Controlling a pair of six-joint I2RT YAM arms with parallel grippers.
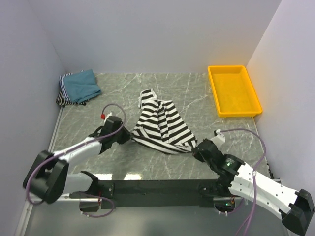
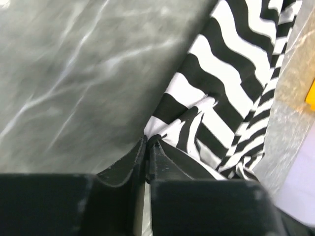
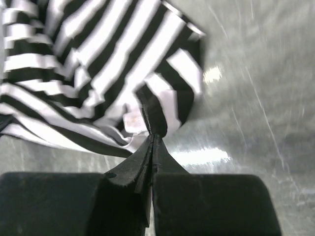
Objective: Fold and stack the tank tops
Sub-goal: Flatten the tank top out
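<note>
The black-and-white striped top (image 1: 160,125) lies crumpled at the middle of the marbled grey worktop (image 1: 187,91), its straps trailing toward the back wall and its wide hem bunched along the near side. At the hem's left corner the left fingers (image 1: 127,138) are pinched together on a fold of the cloth; the left wrist view shows the two black tips (image 2: 140,152) nearly meeting, with the striped fabric (image 2: 221,73) caught between them and spreading away up and to the right. At the hem's right corner the right fingers (image 1: 197,147) are clamped on the cloth as well; in the right wrist view the tips (image 3: 142,157) meet on a thin ridge of fabric (image 3: 98,64) that rises just beyond them. The top's near edge sags between the two grips. A teal top (image 1: 81,84) lies folded in the far left corner, over a finely striped piece (image 1: 63,97). A yellow tray (image 1: 215,93) sits at the far right, well apart from the cloth.
</note>
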